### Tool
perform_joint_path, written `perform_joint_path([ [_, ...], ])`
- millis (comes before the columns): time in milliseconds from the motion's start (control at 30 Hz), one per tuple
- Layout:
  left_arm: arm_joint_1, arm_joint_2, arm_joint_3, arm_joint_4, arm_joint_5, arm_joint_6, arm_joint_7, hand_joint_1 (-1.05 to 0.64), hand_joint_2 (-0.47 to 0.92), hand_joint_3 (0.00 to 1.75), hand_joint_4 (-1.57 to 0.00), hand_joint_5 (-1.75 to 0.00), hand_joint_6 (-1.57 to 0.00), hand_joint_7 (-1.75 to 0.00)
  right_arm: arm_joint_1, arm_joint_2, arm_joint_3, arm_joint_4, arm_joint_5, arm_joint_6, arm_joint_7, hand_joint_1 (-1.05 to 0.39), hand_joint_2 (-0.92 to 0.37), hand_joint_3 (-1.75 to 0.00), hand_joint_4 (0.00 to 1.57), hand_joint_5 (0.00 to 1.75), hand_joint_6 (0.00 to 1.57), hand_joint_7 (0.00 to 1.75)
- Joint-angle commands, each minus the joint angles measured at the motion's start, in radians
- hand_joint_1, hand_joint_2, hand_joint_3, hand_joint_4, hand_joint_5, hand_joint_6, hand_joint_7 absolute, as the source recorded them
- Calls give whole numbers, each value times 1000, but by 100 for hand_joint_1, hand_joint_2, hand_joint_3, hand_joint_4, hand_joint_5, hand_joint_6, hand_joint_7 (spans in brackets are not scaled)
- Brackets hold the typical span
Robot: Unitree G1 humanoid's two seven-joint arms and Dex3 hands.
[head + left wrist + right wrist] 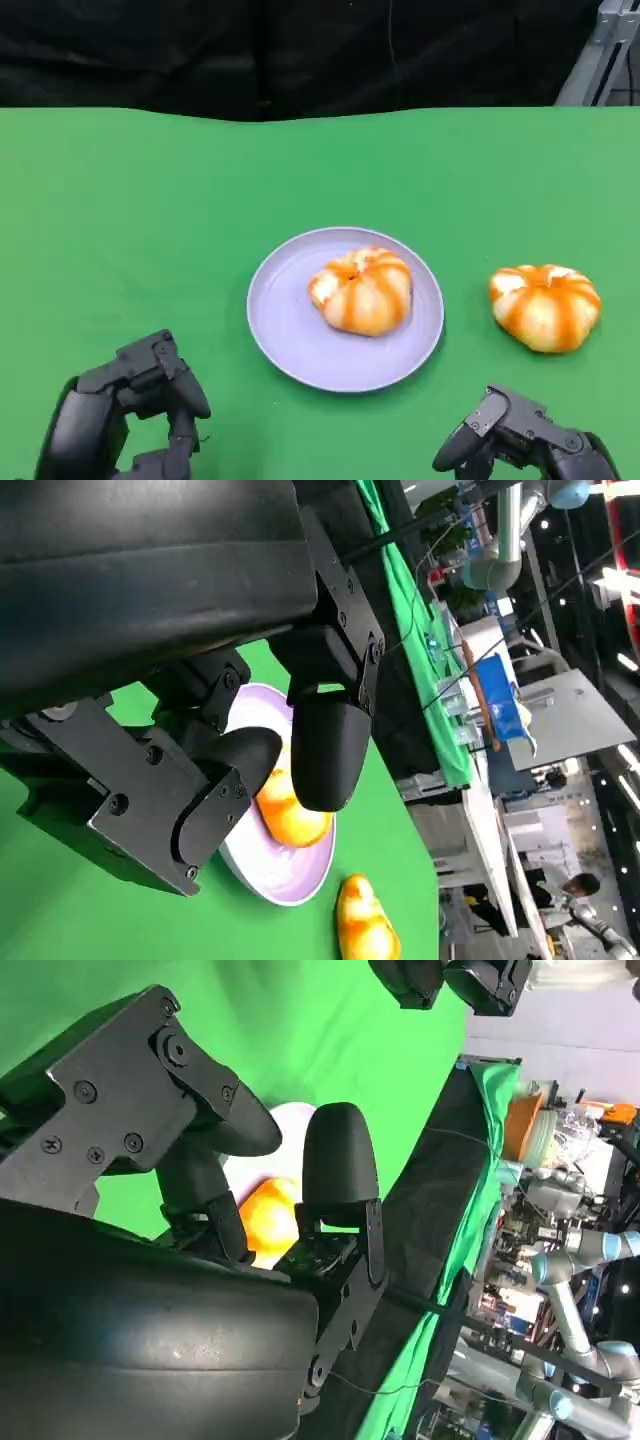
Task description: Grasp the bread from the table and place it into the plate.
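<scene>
Two bread rolls on green table [150, 200]: one [362, 290] in lavender plate [290, 330], other [545, 306] just beside it. Black curtain [300, 50] behind. Left hand [140, 410] and right hand [515, 440] both empty, fingers apart.

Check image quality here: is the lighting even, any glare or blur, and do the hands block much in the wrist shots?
Head view: soft, even light, only faint shadows under the plate and both breads; the bread on the table is sharp. Left wrist view: the left hand looms dark, covering part of the bread on the plate; bright ceiling lights glare behind. Right wrist view: the right hand hides most of the scene; background cluttered.
</scene>
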Motion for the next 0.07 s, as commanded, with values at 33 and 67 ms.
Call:
perform_joint_path([
  [33, -10, 9, 10, 14, -3, -26, -11, -3, 37, 144, -86, -175, -78, -160, 4, -13, -10, -10, -5, -21, -2, -3, -39, -131, 68, 166, 66, 141],
  [67, -14, 10, 10, 19, 0, -31, -10, -3, 37, 143, -86, -175, -78, -160, 3, -11, -10, -9, -1, -18, -1, -3, -39, -131, 68, 166, 66, 141],
])
